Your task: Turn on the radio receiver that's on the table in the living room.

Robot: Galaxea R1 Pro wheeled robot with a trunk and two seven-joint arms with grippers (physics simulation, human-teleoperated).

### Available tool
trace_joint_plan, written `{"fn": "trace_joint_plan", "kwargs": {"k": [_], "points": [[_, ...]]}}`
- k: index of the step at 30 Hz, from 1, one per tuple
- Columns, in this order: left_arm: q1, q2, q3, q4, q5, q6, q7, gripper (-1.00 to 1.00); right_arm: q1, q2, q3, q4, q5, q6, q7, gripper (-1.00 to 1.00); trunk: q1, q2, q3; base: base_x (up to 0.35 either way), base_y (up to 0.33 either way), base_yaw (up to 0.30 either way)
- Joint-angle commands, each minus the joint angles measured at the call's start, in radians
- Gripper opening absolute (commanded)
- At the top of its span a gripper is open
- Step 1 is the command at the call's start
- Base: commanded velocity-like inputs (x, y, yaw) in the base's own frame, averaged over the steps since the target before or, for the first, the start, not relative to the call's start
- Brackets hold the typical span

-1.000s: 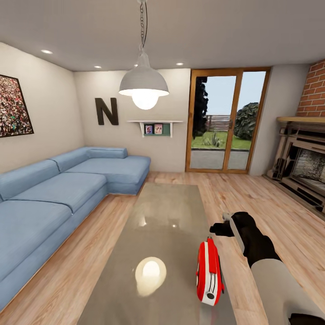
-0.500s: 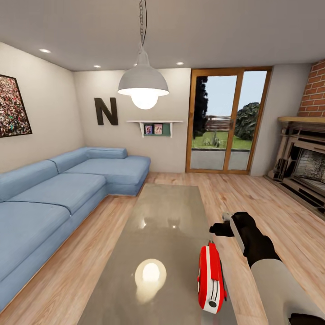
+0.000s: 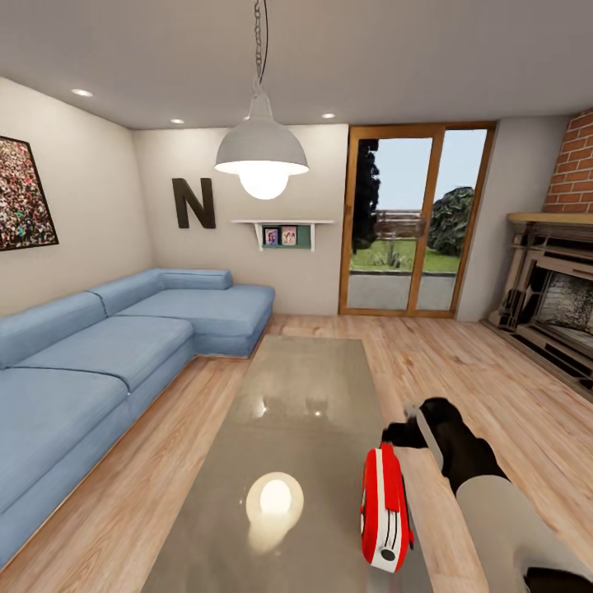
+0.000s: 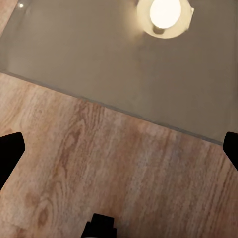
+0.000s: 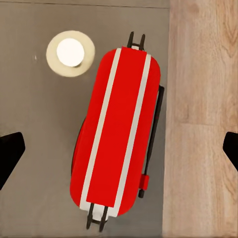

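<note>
Lower than a moment earlier, the right gripper (image 3: 395,431) hung spread wide, straight above the radio receiver (image 5: 118,133). Its long axis ran crosswise to the gap between the fingers. The left gripper (image 4: 119,148), also spread, faced floor beside the table (image 4: 124,59).

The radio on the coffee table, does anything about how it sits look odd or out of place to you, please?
Slightly. The radio receiver stands on edge close to the table's right-hand rim, skewed to that rim, rather than squarely in the middle. No damage or spills show.

Head cam faces fwd over table (image 3: 305,395); both wrist cams look straight down, sharing its top.
</note>
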Motion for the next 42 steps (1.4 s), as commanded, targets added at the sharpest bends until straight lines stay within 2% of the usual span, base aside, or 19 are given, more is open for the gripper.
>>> {"fn": "trace_joint_plan", "kwargs": {"k": [1,4,6,9,32,42], "points": [[0.000,0.000,0.000,0.000,0.000,0.000,0.000,1.00,0.000,0.000,0.000,0.006,0.000,-0.001,0.000,1.00,0.000,0.000,0.000,0.000,0.000,0.000],[0.000,-0.002,0.000,0.000,0.000,-0.001,0.000,1.00,0.000,0.000,0.000,0.026,0.001,-0.020,0.000,1.00,0.000,0.000,0.000,0.000,0.000,0.000],[0.000,-0.004,0.000,0.000,0.001,-0.003,0.001,1.00,0.001,0.000,0.002,0.057,0.001,-0.067,0.001,1.00,0.000,0.000,0.000,0.000,0.000,0.000],[0.000,-0.004,0.000,-0.001,0.002,-0.005,0.001,1.00,0.001,0.000,0.003,0.067,0.002,-0.082,0.002,1.00,0.000,0.000,0.000,0.000,0.000,0.000],[0.000,-0.005,0.002,-0.002,0.002,-0.006,0.003,1.00,0.001,0.002,0.007,0.084,0.003,-0.089,0.002,1.00,0.088,-0.161,-0.072,0.000,0.000,0.000],[0.000,-0.005,0.000,-0.002,0.002,-0.005,0.003,1.00,0.001,0.002,0.007,0.084,0.002,-0.089,0.002,1.00,0.088,-0.161,-0.072,0.000,0.000,0.000]]}}
